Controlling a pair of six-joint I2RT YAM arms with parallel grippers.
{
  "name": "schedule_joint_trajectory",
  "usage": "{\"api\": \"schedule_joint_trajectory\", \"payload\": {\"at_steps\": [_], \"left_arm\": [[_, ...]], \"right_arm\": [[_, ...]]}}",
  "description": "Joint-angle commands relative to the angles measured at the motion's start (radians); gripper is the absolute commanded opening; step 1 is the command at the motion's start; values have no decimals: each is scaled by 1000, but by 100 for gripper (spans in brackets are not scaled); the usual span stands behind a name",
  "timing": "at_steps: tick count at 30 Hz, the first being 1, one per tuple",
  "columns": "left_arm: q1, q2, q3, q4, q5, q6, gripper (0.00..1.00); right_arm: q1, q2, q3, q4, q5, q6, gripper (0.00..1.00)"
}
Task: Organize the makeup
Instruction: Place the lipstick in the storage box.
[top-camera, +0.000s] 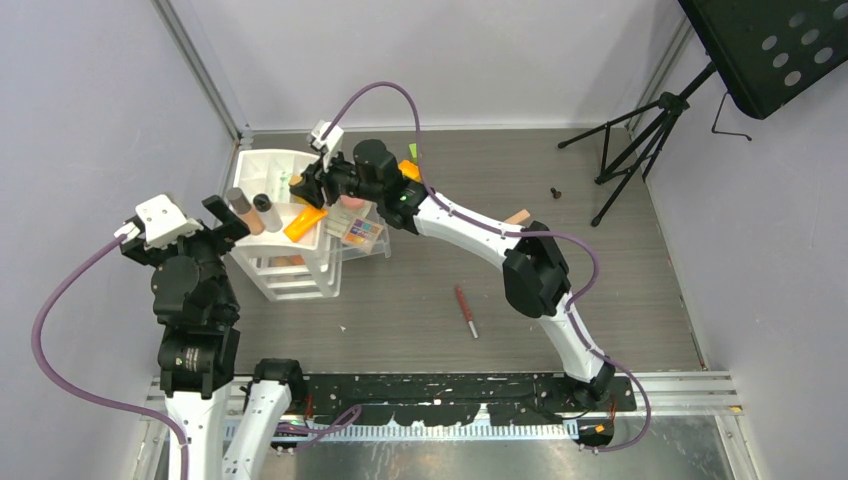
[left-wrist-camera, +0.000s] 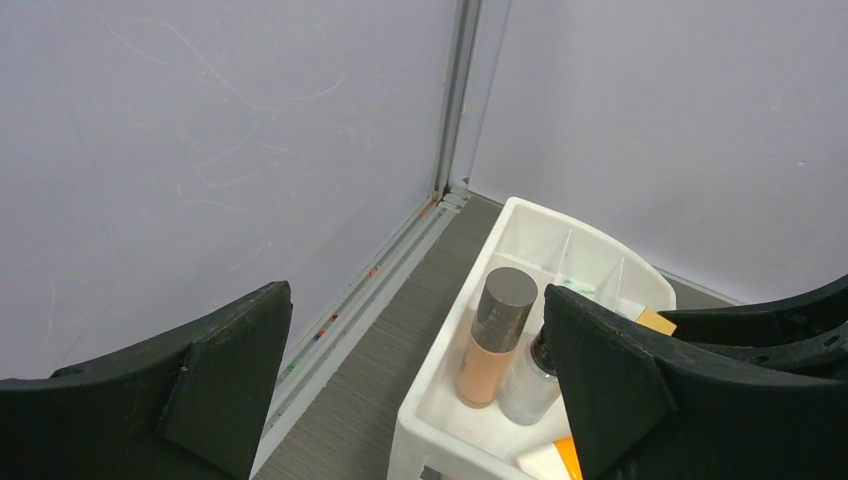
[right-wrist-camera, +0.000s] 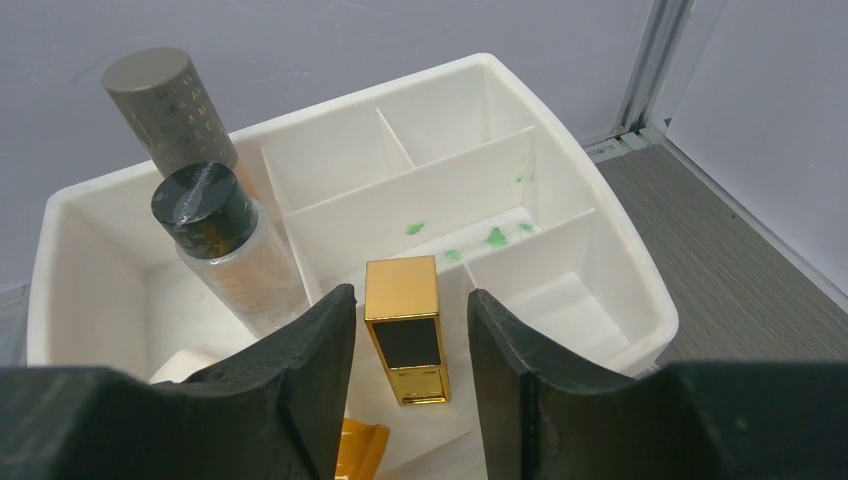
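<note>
The white organizer (top-camera: 275, 165) is located at the far-left corner of the counter (top-camera: 420, 310). The right hand (right-wrist-camera: 410, 300) is positioned over it, narrowly parted astride the gold-black lipstick (right-wrist-camera: 404, 345), which stands in a compartment; a slim gap is seen at each side. A grey-capped foundation bottle (right-wrist-camera: 165, 100) and a black-capped bottle (right-wrist-camera: 215, 230) are noted in the adjoining compartment. The left hand (left-wrist-camera: 415, 390) is held wide and empty, just beside the organizer toward the counter's left edge. A red pencil (top-camera: 466, 311) is recorded mid-counter, well apart.
</note>
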Motion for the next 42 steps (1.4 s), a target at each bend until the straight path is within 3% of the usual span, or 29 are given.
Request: {"api": "schedule_joint_trajectory", "payload": {"at_steps": [1, 9, 15, 26, 31, 36, 42], "left_arm": [[-5, -4, -7, 57, -15, 14, 100], [-4, -5, -9, 56, -13, 17, 100], [-5, -9, -10, 53, -27, 12, 100], [-6, -13, -9, 47, -33, 7, 100], [-12, -13, -10, 44, -36, 8, 100], [-14, -16, -11, 39, -39, 9, 100], [-20, -19, -10, 35, -40, 6, 100]], "right_arm": [[2, -18, 29, 20, -10, -4, 52], [1, -55, 37, 17, -10, -12, 59], [2, -99, 49, -18, 56, -61, 71], [0, -208, 18, -68, 139, -113, 79], [1, -337, -139, -10, 226, -91, 79], [1, -545, -405, 22, 445, 1, 78], [1, -766, -611, -155, 693, 193, 72]]}}
